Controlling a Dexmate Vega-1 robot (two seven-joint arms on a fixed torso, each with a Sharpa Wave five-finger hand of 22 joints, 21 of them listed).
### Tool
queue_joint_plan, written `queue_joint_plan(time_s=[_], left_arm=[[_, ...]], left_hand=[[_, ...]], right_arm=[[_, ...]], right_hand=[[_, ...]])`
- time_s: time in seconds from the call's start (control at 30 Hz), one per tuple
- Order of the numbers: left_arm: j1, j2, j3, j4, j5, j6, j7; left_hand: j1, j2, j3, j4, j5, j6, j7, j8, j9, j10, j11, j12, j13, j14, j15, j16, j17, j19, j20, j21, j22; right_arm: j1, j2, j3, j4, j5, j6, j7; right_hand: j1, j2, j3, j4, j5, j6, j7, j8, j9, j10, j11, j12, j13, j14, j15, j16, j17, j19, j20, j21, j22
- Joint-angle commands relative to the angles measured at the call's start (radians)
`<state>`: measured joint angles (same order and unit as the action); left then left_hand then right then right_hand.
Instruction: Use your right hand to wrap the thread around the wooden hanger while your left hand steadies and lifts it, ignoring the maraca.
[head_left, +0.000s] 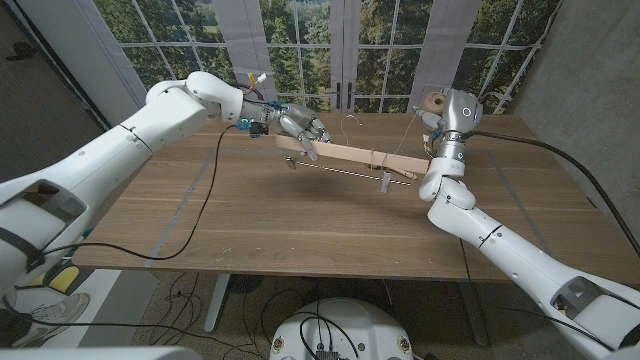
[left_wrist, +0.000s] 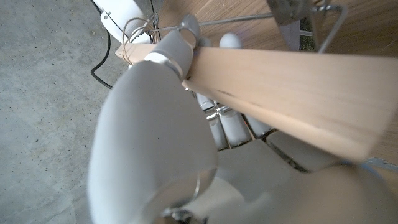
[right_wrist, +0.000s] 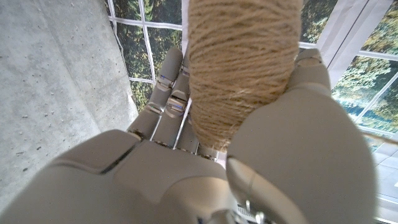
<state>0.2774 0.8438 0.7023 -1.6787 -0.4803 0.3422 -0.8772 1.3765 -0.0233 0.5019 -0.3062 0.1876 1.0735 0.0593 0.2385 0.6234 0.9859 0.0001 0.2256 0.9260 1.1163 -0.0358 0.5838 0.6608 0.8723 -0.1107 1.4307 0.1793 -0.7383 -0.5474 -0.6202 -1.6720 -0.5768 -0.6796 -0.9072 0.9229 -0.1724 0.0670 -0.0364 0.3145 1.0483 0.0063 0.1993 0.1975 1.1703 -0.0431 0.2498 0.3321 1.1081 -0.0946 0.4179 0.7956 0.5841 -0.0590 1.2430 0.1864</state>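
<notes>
The left hand (head_left: 303, 128) grips the wooden hanger (head_left: 350, 155) near its left end, thumb across the near face of the bar and fingers behind it, holding it clear of the counter (head_left: 250, 220) so that a thin shadow falls on the wood below. In the left wrist view the same hand (left_wrist: 186, 124) clamps the pale bar (left_wrist: 280, 81), with the thumb lying across its near face and fingers showing behind it. The hanger slopes slightly, its right end lower and reaching toward the right arm; its metal hook (head_left: 350, 122) rises from the middle toward the window, and a lower metal rod with a clip (head_left: 384, 180) hangs beneath the bar. The right hand (head_left: 437, 108) is raised above the far right part of the counter, just beyond the hanger's right end, and holds the spool of thread (head_left: 433, 102). In the right wrist view the hand (right_wrist: 249, 155) closes round the spool (right_wrist: 242, 68), a cylinder of tan twine pressed between the thumb on one side and the fingers (right_wrist: 171, 93) on the other. A thin strand of thread (head_left: 408, 135) runs from the spool down to the bar, where a few turns already sit near the right end (head_left: 378, 160). A black cable (head_left: 200, 215) trails over the counter's left side.
</notes>
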Motion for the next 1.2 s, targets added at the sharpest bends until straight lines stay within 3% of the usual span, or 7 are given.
queue_joint_plan(time_s=[0.03,0.33,0.7,1.2], left_arm=[[-0.015,0.000,0.028,0.016,0.053,0.013,-0.037],[-0.016,0.005,0.045,0.012,0.108,0.036,-0.008],[0.043,0.005,-0.019,0.012,0.070,0.002,0.080],[0.056,0.011,-0.032,-0.017,0.067,0.047,0.146]], left_hand=[[-0.002,0.164,0.155,0.147,-0.003,0.001,0.003,0.001,0.002,-0.002,0.000,-0.001,0.003,0.226,-0.176,0.004,0.004,0.009,-0.109,-0.002,0.005],[-0.001,0.164,0.154,0.147,-0.003,0.001,0.006,0.000,0.004,0.000,0.000,-0.002,0.001,0.225,-0.176,0.001,0.003,0.007,-0.109,-0.002,0.005],[0.000,0.164,0.153,0.148,-0.004,0.002,0.004,-0.003,0.001,-0.001,0.003,-0.003,0.000,0.227,-0.175,0.002,0.005,0.005,-0.109,-0.002,0.005],[-0.002,0.164,0.151,0.150,-0.003,0.005,0.002,-0.003,0.001,0.003,0.000,-0.003,0.000,0.226,-0.175,0.000,0.004,0.006,-0.108,-0.001,0.004]], right_arm=[[0.018,0.003,0.017,-0.003,-0.041,0.012,-0.068],[0.026,0.010,0.032,-0.016,-0.068,0.032,-0.118],[0.009,0.005,0.046,-0.058,-0.093,0.084,-0.159],[0.012,0.007,0.024,-0.086,-0.174,0.210,-0.210]], right_hand=[[0.340,0.324,-0.004,0.004,0.005,0.077,-0.069,0.003,0.006,0.019,-0.010,-0.006,0.004,0.115,-0.126,0.000,0.003,-0.004,-0.134,0.008,0.000],[0.340,0.325,-0.008,0.006,0.005,0.077,-0.070,0.003,0.006,0.021,-0.010,-0.007,0.005,0.116,-0.126,-0.002,0.005,-0.005,-0.134,0.010,-0.001],[0.342,0.325,-0.011,0.009,0.006,0.077,-0.069,0.003,0.006,0.022,-0.009,-0.010,0.006,0.116,-0.126,-0.005,0.006,-0.005,-0.134,0.012,-0.001],[0.347,0.326,-0.015,0.011,0.007,0.079,-0.070,0.003,0.006,0.023,-0.006,-0.012,0.010,0.119,-0.126,-0.007,0.008,-0.006,-0.134,0.014,-0.001]])
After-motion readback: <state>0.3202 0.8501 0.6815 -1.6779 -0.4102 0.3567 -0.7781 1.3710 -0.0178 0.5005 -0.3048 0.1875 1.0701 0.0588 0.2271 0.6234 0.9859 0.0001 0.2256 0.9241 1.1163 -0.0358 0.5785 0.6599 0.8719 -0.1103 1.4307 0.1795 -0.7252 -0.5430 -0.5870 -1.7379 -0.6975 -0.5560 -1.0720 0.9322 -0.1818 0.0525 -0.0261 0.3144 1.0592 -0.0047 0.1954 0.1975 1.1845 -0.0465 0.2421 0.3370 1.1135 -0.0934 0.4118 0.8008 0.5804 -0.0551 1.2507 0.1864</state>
